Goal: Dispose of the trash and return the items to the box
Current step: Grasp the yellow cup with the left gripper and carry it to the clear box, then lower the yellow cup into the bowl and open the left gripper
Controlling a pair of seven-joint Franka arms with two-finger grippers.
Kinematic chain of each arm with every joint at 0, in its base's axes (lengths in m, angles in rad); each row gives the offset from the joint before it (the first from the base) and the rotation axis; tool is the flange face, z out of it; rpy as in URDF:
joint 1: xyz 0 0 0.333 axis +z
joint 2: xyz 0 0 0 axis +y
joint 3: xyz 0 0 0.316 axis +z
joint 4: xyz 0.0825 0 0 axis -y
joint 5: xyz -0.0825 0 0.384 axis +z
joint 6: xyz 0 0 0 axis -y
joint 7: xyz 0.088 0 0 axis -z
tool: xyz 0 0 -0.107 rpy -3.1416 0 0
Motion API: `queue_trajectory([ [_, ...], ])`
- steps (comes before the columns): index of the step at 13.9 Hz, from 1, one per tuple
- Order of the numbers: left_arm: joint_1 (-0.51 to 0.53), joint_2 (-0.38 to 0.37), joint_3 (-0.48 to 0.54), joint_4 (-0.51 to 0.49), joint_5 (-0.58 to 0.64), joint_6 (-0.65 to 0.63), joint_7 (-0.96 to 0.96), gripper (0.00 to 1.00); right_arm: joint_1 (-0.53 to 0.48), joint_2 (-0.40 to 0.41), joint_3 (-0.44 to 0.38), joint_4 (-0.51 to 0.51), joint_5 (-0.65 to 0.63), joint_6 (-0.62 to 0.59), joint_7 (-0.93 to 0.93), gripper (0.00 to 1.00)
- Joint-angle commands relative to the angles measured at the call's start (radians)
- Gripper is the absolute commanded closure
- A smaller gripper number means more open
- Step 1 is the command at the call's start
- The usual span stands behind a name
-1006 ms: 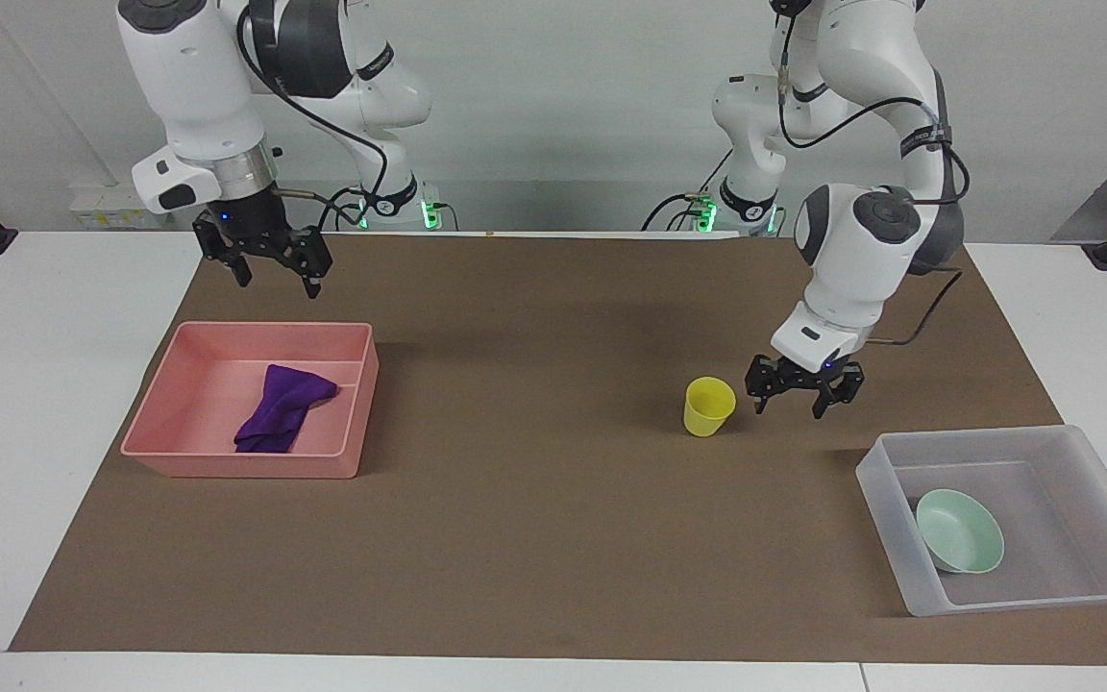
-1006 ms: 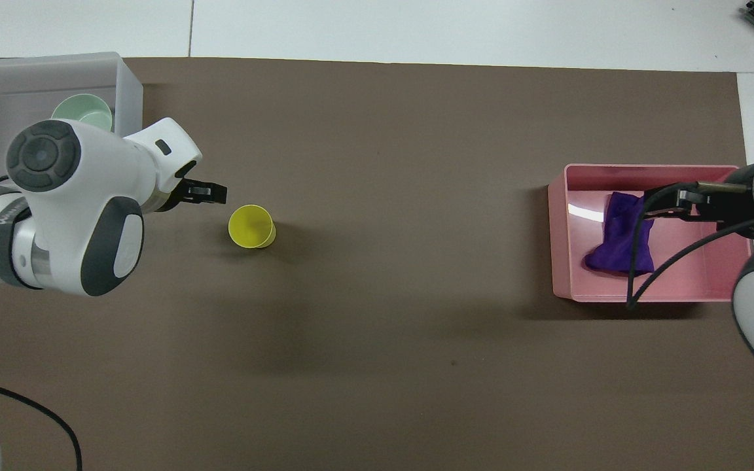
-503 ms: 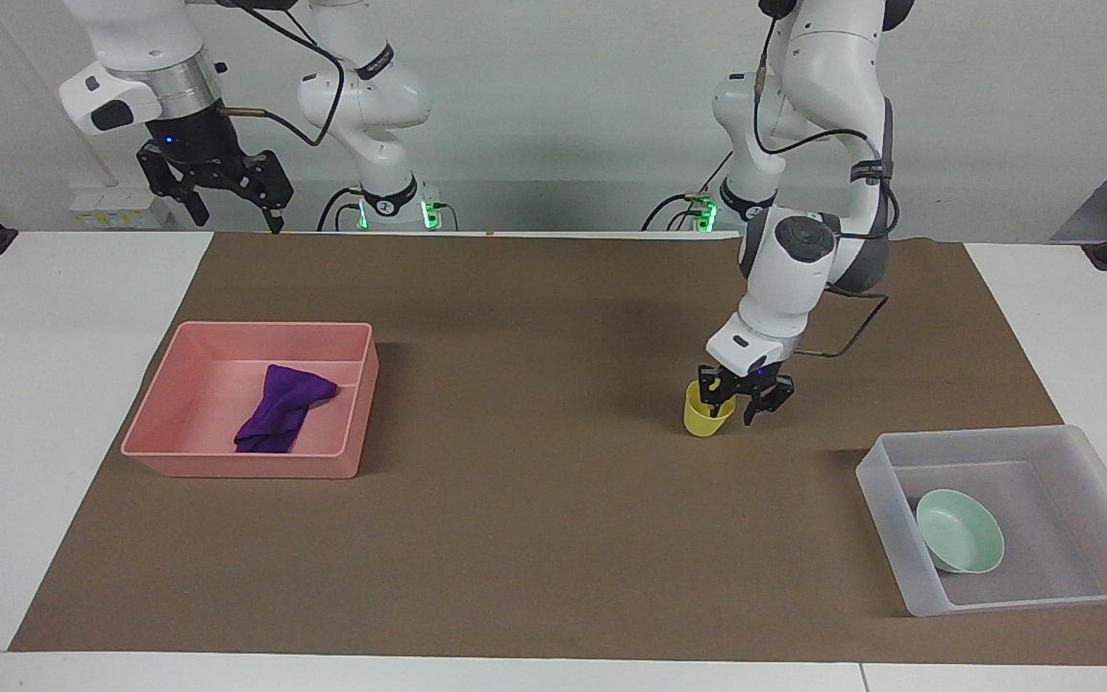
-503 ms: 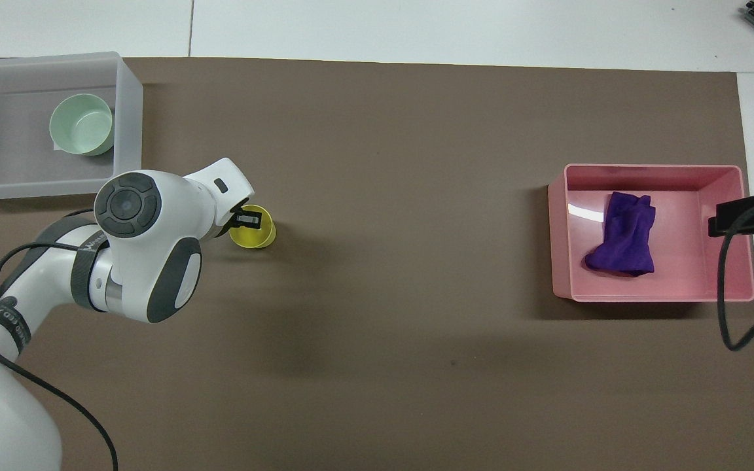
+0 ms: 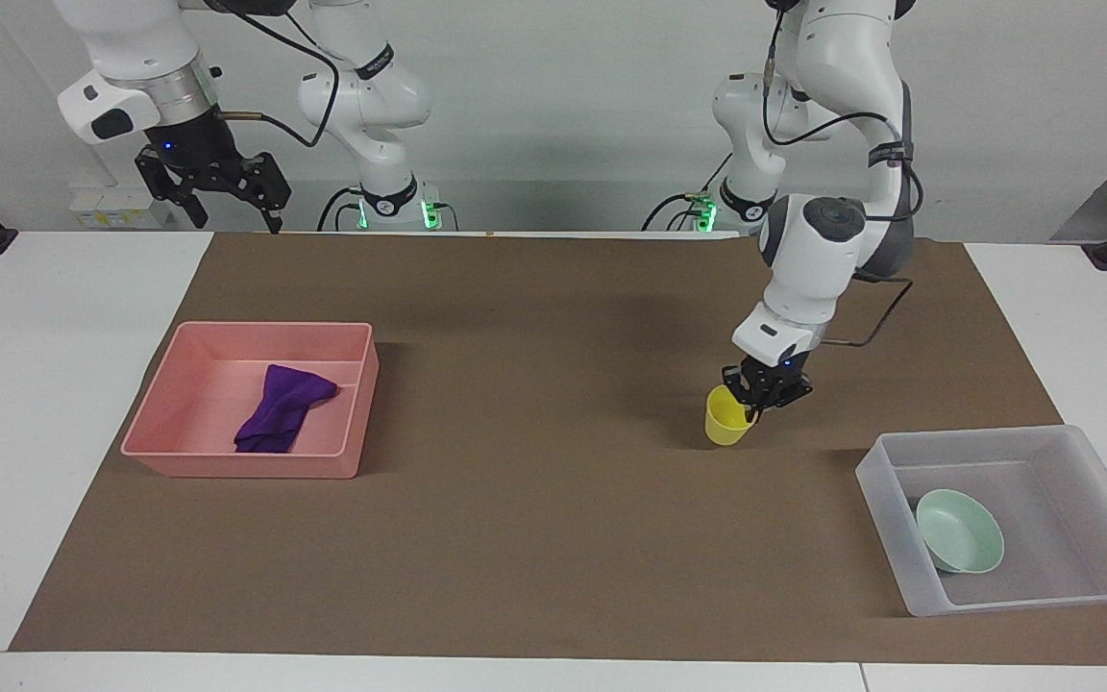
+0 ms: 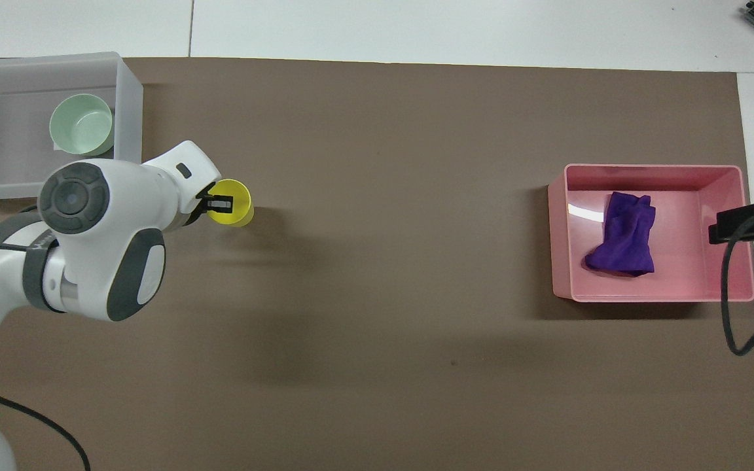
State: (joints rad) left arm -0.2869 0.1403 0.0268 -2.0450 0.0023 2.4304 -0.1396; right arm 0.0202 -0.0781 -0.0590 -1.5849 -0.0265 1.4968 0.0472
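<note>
Yellow cup (image 5: 728, 423) pinched at its rim by left end effector (image 5: 755, 396); rim-only grip risks slipping before translucent box (image 5: 1005, 444), at 4 o'clock.

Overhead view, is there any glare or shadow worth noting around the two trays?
Overhead view: a bright glare streak on the floor of the pink rectangular plastic tray, beside the purple cloth rag. Facing view: soft shadow on the brown mat beside that tray.
</note>
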Motion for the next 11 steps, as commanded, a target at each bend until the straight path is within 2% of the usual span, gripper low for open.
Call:
queue_trajectory([
  [1, 0.084, -0.024, -0.002, 0.061, 0.019, -0.050, -0.008, 1.00, -0.014, -0.035, 0.004, -0.047, 0.014, 0.023, -0.036, 0.00],
  [4, 0.179, 0.034, -0.004, 0.192, 0.019, -0.037, 0.020, 1.00, -0.014, -0.035, 0.004, -0.049, 0.014, 0.025, -0.032, 0.00],
  [7, 0.268, 0.096, -0.005, 0.272, 0.010, -0.024, 0.038, 1.00, -0.014, -0.037, 0.005, -0.052, 0.014, 0.025, -0.029, 0.00],
  [9, 0.340, 0.174, -0.010, 0.386, -0.004, -0.048, 0.038, 1.00, -0.014, -0.038, 0.004, -0.053, 0.014, 0.025, -0.030, 0.00],
  [11, 0.362, 0.237, -0.007, 0.430, -0.005, -0.056, 0.038, 1.00, -0.014, -0.038, 0.004, -0.053, 0.014, 0.025, -0.027, 0.00],
])
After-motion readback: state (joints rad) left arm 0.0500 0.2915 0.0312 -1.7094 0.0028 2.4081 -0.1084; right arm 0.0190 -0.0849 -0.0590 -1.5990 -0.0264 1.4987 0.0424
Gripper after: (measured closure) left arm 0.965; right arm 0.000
